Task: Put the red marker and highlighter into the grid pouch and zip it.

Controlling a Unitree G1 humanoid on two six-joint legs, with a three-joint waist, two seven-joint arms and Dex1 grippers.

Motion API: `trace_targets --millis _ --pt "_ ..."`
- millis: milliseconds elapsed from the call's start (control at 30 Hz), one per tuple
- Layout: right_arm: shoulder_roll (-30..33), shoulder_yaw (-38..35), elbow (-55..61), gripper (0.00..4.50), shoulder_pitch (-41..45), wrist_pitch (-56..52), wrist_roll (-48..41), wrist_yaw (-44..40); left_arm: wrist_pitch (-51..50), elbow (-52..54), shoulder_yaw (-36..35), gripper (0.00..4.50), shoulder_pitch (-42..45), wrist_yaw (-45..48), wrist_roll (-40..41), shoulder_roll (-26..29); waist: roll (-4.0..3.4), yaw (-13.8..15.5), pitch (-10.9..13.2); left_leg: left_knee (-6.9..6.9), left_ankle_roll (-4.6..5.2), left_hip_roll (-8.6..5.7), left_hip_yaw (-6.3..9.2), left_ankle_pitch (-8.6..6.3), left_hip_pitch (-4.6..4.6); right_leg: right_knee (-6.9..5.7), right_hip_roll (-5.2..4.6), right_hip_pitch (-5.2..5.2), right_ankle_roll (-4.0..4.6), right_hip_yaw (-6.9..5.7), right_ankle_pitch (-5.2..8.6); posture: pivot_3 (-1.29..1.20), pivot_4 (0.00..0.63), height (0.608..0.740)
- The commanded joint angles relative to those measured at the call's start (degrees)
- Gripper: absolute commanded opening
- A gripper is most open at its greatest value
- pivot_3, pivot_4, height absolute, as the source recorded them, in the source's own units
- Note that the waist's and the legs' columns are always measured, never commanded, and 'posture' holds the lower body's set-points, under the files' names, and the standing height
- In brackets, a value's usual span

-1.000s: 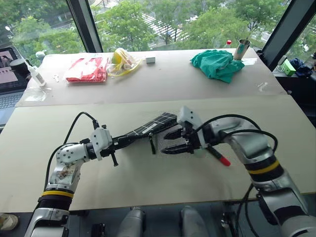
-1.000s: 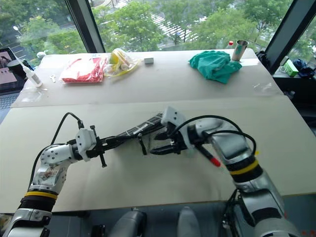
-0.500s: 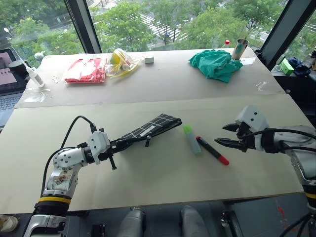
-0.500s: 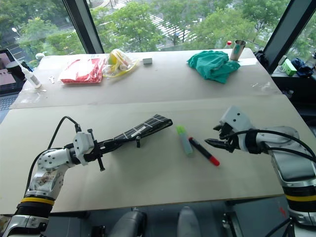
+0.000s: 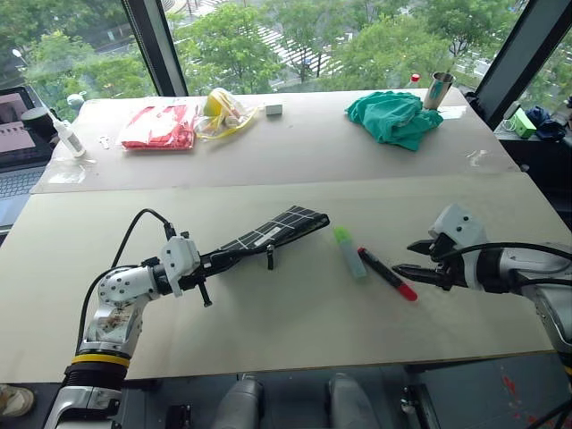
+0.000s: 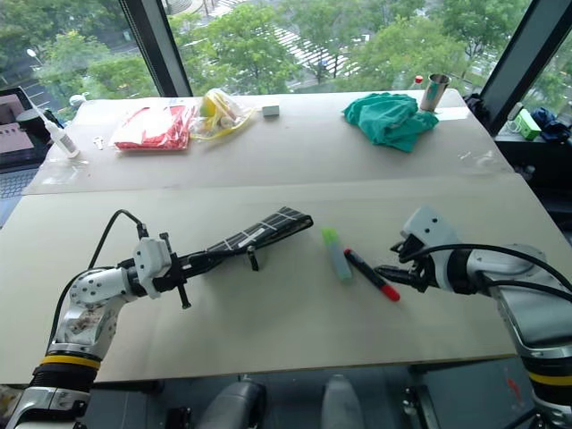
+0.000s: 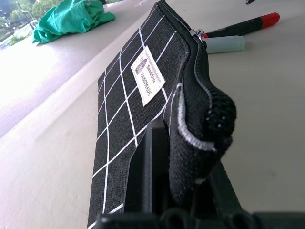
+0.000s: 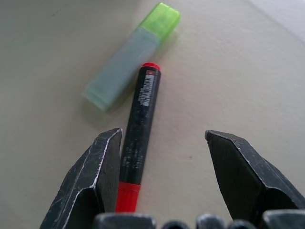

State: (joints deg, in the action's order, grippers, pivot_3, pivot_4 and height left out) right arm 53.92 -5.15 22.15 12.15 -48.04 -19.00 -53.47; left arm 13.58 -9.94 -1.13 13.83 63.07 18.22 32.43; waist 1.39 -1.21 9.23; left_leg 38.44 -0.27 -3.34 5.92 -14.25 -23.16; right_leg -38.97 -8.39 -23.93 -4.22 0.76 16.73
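The grid pouch (image 5: 271, 233), black with white lines, sticks out level over the table. My left gripper (image 5: 217, 260) is shut on its near end. In the left wrist view the pouch (image 7: 133, 90) shows its white label, and its zipper edge bulges over the fingers (image 7: 151, 176). The pale green highlighter (image 5: 349, 252) and the red marker (image 5: 386, 273) lie side by side on the table, right of the pouch's far end. My right gripper (image 5: 420, 260) is open and empty, just right of the marker's red cap. In the right wrist view the marker (image 8: 140, 129) lies between the open fingers, with the highlighter (image 8: 131, 57) beyond it.
On the far table lie a red-and-white packet (image 5: 158, 126), a yellow bag (image 5: 223, 109), a small white block (image 5: 273, 109), a green cloth (image 5: 393, 116) and a metal cup (image 5: 438, 88). A white bottle (image 5: 67, 138) and a laptop (image 5: 13, 143) are at the far left.
My right gripper drew away from the pouch's far end and swung right past the marker, still open. The highlighter and marker now show uncovered on the table. The left gripper and pouch stayed put.
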Motion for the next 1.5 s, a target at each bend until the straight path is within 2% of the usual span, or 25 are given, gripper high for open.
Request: trace_targets --millis 33,433,500,567,667,733,867,1000,1100,1200,1333,1500 --pt "-0.4 0.1 2.1 3.12 -0.1 -0.5 -1.0 1.1 0.6 0.4 -0.2 0.00 0.5 -0.1 0.2 -0.2 0.00 0.1 0.0 0.04 0.00 0.00 -0.01 0.00 -0.01 0.00 0.00 0.00 0.00 0.01 0.00 0.00 0.150 0.740" --pt "-1.9 8.5 -1.5 3.12 -2.1 1.6 3.8 5.3 0.6 0.0 -0.6 0.00 1.1 0.0 0.2 -0.1 0.00 0.4 0.0 0.31 0.12 -0.02 0.06 -0.08 0.03 0.01 0.00 0.24 -0.01 -0.05 0.00 0.00 0.150 0.740" --pt "-2.4 10.1 -4.0 2.61 -1.8 1.6 6.2 7.4 0.6 0.0 -0.6 0.00 1.0 0.0 0.2 -0.1 0.00 0.4 0.0 0.33 0.14 -0.02 0.04 -0.09 0.10 0.03 0.00 0.31 -0.01 -0.03 0.00 0.00 0.150 0.740" --pt "-2.1 11.0 -5.2 2.08 -2.1 2.7 7.5 7.8 0.7 0.0 -0.6 0.00 1.0 0.0 0.2 -0.1 0.01 0.4 0.0 0.29 0.24 0.00 0.08 -0.16 0.52 0.19 0.01 0.83 -0.02 -0.12 0.00 0.00 0.150 0.740" --pt "-1.3 9.9 -6.1 0.97 -1.8 3.2 7.3 7.5 0.8 -0.1 -0.6 0.00 1.2 0.1 0.2 -0.1 0.01 0.5 0.0 0.22 0.39 0.04 0.10 -0.25 1.00 0.52 0.05 1.47 -0.03 -0.15 0.00 0.00 0.150 0.740" --pt "-0.8 9.2 -6.2 0.49 -1.7 3.5 6.9 7.0 0.8 -0.1 -0.6 0.00 1.2 0.1 0.2 0.0 0.01 0.7 0.0 0.21 0.42 0.04 0.14 -0.28 1.17 0.78 0.07 1.76 -0.04 -0.17 0.00 0.00 0.150 0.740" --pt "-0.2 8.6 -7.0 0.48 -0.7 4.0 6.5 6.5 0.8 0.0 -0.6 0.00 1.1 0.1 0.2 -0.1 0.01 0.7 0.0 0.22 0.42 0.01 0.14 -0.28 1.10 0.90 0.07 1.77 -0.17 -0.12 -0.08 0.00 0.150 0.740" --pt "0.1 6.9 -10.4 0.48 4.6 5.4 7.2 7.6 0.9 0.0 -0.4 0.00 1.2 0.2 0.2 -0.2 0.00 0.7 0.0 0.22 0.42 0.00 0.13 -0.28 1.06 0.91 0.06 1.72 -0.18 -0.10 -0.09 0.00 0.150 0.740" --pt "1.4 3.5 -10.6 0.48 10.2 7.1 4.1 3.8 1.2 -0.6 -0.4 0.00 1.6 0.4 0.1 -0.3 -0.15 0.5 0.1 0.22 0.42 -0.01 0.10 -0.27 0.93 0.90 0.06 1.56 -0.18 -0.04 -0.09 0.00 0.150 0.740" --pt "3.0 3.9 -8.5 0.48 12.1 9.6 2.8 -0.5 1.4 -1.1 -0.3 0.00 1.9 0.6 0.1 -0.3 -0.17 0.5 0.1 0.16 0.42 0.02 0.10 -0.27 0.88 0.88 0.07 1.45 -0.18 -0.05 -0.09 0.00 0.150 0.740" --pt "4.6 9.5 -4.2 0.48 14.9 14.8 5.8 -5.3 1.7 -1.6 -0.4 0.00 2.2 0.8 0.0 -0.4 -0.16 0.4 0.1 0.04 0.44 0.03 0.11 -0.29 0.89 0.94 0.07 1.45 -0.18 -0.09 -0.09 0.00 0.150 0.740" --pt "3.5 18.0 -2.8 0.48 20.0 21.3 14.0 -6.2 1.8 -1.6 -0.3 0.00 2.3 0.9 0.1 -0.6 -0.16 0.3 0.1 0.04 0.43 0.02 0.06 -0.28 0.85 0.93 0.06 1.35 -0.19 -0.04 -0.09 0.00 0.150 0.740"
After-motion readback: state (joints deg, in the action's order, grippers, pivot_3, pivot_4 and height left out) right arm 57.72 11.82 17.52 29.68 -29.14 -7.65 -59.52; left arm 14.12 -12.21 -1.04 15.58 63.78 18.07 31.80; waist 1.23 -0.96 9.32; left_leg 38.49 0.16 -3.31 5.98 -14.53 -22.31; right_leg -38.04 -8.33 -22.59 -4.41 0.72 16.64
